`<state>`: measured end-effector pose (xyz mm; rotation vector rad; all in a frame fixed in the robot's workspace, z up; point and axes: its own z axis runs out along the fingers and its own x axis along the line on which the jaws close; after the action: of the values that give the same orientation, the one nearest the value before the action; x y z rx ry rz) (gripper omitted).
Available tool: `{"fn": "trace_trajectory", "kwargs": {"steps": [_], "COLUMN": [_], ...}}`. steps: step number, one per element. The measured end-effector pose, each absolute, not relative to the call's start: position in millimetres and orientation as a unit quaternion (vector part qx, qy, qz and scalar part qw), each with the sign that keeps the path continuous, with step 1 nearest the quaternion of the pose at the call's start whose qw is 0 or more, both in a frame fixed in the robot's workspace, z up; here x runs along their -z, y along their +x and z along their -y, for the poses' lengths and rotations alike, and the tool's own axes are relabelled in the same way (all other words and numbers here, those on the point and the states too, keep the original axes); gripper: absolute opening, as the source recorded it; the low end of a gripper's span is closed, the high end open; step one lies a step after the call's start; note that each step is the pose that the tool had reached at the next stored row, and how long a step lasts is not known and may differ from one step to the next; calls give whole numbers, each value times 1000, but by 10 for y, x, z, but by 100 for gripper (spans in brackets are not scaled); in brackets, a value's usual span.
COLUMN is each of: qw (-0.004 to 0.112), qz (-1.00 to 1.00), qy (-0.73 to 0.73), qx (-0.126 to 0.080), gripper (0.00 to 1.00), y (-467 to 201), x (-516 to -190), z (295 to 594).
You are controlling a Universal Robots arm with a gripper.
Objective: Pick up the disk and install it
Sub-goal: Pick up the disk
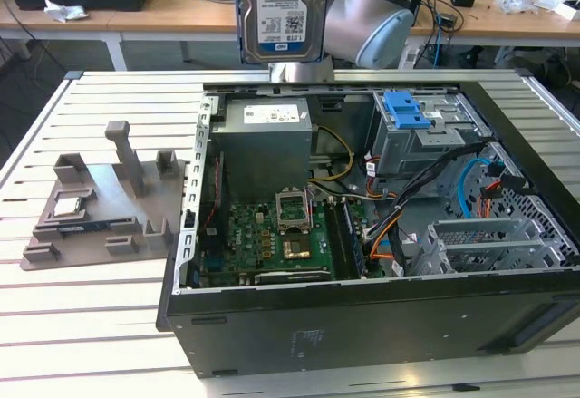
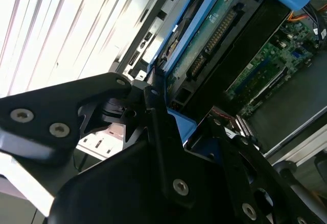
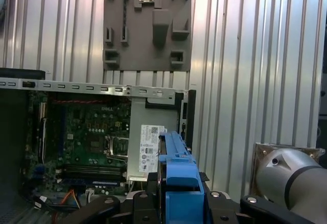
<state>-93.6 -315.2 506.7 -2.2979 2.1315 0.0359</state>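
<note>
I am holding the disk [image 1: 283, 13] high above the computer case [image 1: 362, 325], over the side of the case where the power supply [image 1: 265, 135] is sitting. The disk is hanging upright, with its label facing the exterior view. In both wrist views the gripper [image 2: 168, 117] is clamping the blue frame of the disk [image 3: 176, 168], so I judge that the jaws are gripping it firmly, wide apart, with nothing else between them.

For this carrying step I am thinking mainly of clearance. The disk should stay straight in the jaws and travel well above the walls of the case. Inside the case, loose cables [image 1: 381, 235] are crossing between the board [image 1: 272, 235] and the drive cage [image 1: 426, 135], and these could catch a corner of the disk. Slow movement is better here, because the grip is only on the plastic frame and a bump could twist the disk.

Some things I am not seeing well. The upper edge of the disk is cut off by the border of the exterior view. In the first wrist view the body of the gripper [image 3: 176, 203] is covering the place of contact. I cannot tell which slot in the case is for this disk; a blue bracket [image 1: 406, 108] is covering part of the cage. Outside the case, a grey holder [image 1: 100, 208] with a chip [image 1: 68, 206] is lying on the table [image 1: 91, 325].
</note>
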Motion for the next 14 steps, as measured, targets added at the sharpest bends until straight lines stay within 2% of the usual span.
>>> {"fn": "trace_trajectory", "kwargs": {"steps": [14], "qw": [4], "qz": [-680], "qy": [-733], "qx": [-11], "gripper": [37], "y": [-841], "x": [-5056], "z": [3205]}}
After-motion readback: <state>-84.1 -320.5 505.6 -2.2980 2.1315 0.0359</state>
